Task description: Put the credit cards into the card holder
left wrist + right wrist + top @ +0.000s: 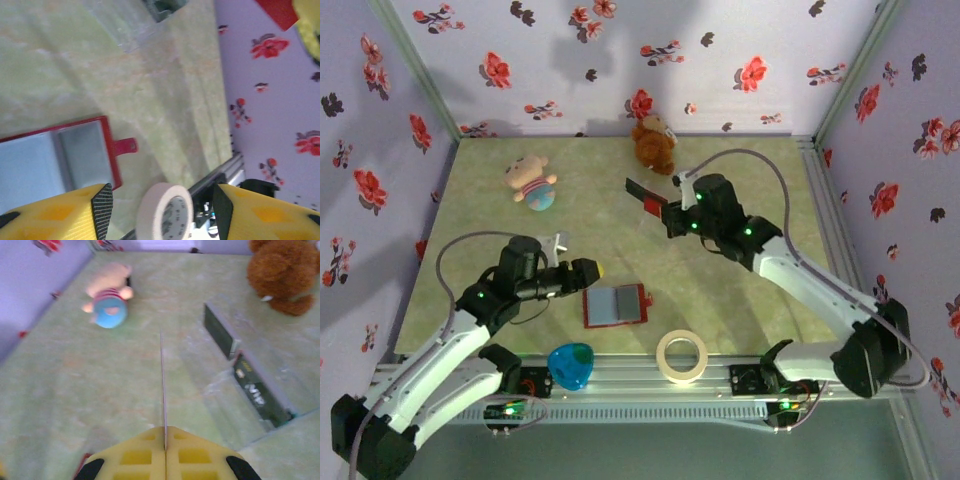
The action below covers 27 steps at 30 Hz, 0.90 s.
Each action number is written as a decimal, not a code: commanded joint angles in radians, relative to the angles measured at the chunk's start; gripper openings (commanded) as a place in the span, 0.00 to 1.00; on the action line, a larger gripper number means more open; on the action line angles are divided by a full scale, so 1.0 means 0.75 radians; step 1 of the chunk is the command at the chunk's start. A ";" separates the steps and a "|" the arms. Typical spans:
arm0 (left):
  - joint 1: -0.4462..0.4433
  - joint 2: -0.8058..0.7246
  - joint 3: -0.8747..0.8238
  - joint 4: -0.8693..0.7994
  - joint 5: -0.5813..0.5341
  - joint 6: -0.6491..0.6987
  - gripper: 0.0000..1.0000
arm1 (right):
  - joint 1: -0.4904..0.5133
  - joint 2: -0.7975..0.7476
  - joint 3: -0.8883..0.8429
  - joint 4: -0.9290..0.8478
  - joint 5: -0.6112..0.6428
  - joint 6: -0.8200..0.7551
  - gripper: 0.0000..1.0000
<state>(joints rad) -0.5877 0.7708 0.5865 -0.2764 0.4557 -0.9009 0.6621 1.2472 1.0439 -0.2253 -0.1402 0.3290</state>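
Top, left-wrist and right-wrist views of a green mottled worktop (740, 290) enclosed by flower-patterned walls (620, 50).

The card holder (615, 305) lies unfolded near the front edge, pale grey-blue inside facing up and its red clasp tab pointing to the right. It sits just behind the gap between a blue heart-shaped object (570, 365) and a tape roll (682, 355).

The left gripper (162, 200) is held just to the left of the card holder. Its yellow jaws are spread with nothing between them, and the left-wrist view looks past them at the open holder and the tape roll.

The right gripper (165, 432) is over the middle of the worktop, well apart from the holder. Its jaws are pressed together on a red card (651, 206), which the right-wrist view shows edge-on as a thin vertical line rising from the fingertips.

Just beside that gripper, dark cards (220, 330) stand on edge in a clear plastic stand (227, 405).

At the back of the worktop sit a brown teddy bear (653, 143) close to the stand and a doll (532, 182) lying further left.
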 commanded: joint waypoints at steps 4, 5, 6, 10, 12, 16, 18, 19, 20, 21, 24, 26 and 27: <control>0.001 0.026 0.013 0.380 0.180 -0.076 0.60 | 0.023 -0.174 -0.215 0.406 -0.226 0.445 0.00; 0.002 0.025 0.011 0.424 0.180 -0.087 0.60 | 0.037 -0.190 -0.224 0.434 -0.243 0.478 0.00; 0.002 0.026 0.007 0.485 0.180 -0.116 0.60 | 0.054 -0.206 -0.230 0.455 -0.245 0.520 0.00; -0.020 0.032 -0.055 0.835 0.171 -0.247 0.60 | 0.150 -0.271 -0.362 0.699 -0.129 0.755 0.00; -0.024 0.052 -0.071 0.925 0.151 -0.272 0.60 | 0.211 -0.288 -0.440 0.851 -0.039 0.847 0.00; -0.042 0.078 -0.071 0.963 0.083 -0.294 0.57 | 0.339 -0.306 -0.548 1.046 0.199 0.889 0.00; -0.053 0.081 -0.088 1.026 0.043 -0.306 0.56 | 0.386 -0.315 -0.595 1.132 0.291 0.899 0.00; -0.053 0.087 -0.084 1.028 0.031 -0.307 0.56 | 0.399 -0.316 -0.613 1.171 0.321 0.909 0.00; -0.053 0.093 -0.076 1.017 0.023 -0.307 0.56 | 0.412 -0.315 -0.624 1.201 0.342 0.917 0.00; -0.055 0.103 -0.069 1.011 0.017 -0.308 0.55 | 0.428 -0.315 -0.635 1.233 0.364 0.921 0.00; -0.066 0.133 -0.065 1.026 -0.001 -0.316 0.54 | 0.472 -0.304 -0.655 1.288 0.425 0.925 0.00; -0.066 0.155 -0.063 1.031 -0.013 -0.320 0.54 | 0.492 -0.290 -0.665 1.317 0.450 0.924 0.00; -0.069 0.164 -0.061 1.037 -0.015 -0.327 0.54 | 0.499 -0.282 -0.670 1.340 0.452 0.925 0.00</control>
<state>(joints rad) -0.6315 0.8806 0.5308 0.4442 0.4728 -1.1282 1.0180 1.0344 0.5564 0.6624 0.1162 1.0039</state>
